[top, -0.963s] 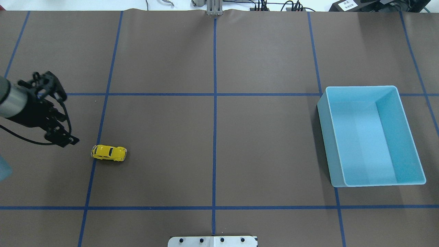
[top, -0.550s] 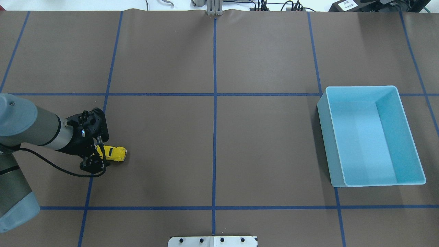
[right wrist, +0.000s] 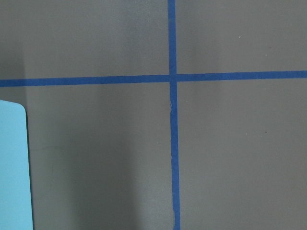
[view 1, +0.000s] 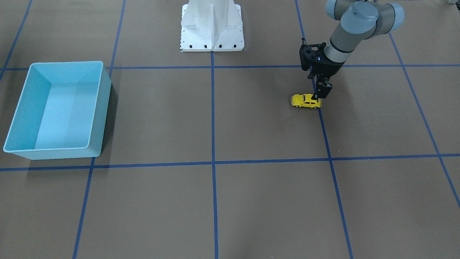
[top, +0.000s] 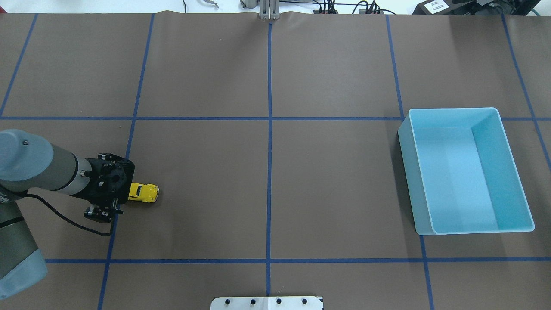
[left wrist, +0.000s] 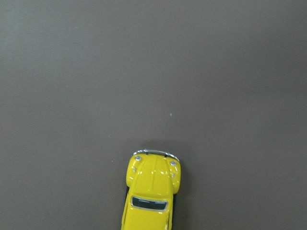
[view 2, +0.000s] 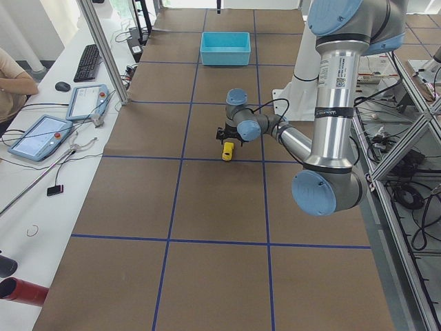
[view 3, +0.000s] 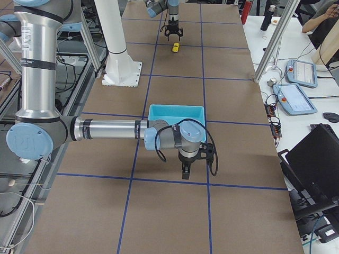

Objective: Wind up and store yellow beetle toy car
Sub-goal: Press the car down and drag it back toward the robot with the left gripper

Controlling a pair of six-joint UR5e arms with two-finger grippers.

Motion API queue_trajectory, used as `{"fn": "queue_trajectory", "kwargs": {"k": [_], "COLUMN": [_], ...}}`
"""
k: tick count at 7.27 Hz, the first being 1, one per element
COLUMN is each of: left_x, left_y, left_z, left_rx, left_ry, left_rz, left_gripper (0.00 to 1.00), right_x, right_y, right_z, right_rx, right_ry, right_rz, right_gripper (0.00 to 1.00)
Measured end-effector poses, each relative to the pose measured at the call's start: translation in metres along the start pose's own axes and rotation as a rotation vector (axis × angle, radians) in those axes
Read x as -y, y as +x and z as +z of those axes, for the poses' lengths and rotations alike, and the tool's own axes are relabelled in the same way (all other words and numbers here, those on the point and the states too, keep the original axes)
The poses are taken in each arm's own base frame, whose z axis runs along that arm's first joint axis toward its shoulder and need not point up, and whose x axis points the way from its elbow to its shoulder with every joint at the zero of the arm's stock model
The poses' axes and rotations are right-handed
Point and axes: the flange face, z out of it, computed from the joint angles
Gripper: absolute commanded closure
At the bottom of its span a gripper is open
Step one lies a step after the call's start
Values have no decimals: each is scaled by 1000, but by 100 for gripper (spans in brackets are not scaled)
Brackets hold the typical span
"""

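Sitting on the table, robot's right side: blue bin, upright. Left arm reaches in low, wrist pointing straight down. Left gripper has jaws spread over the rear of the yellow car. Car is on its wheels at the table's left, well apart from the bin. Right gripper points down just beside the bin; can't tell if it's spread or closed.

A yellow beetle toy car with dark windows is sitting on a brown table gridded with blue tape; the bin is showing light blue.
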Motion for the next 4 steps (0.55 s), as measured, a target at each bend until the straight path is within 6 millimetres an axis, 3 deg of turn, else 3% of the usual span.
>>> {"fn": "queue_trajectory", "kwargs": {"k": [4], "left_x": [27], "left_y": [-17], "left_z": [5], "left_rx": [25], "left_ry": [-68], "left_rz": [-75], "left_gripper": [0], "right_x": [0], "right_y": [0], "right_z": [0], "right_rx": [0], "right_ry": [0], "right_rz": [0], "right_gripper": [0]}}
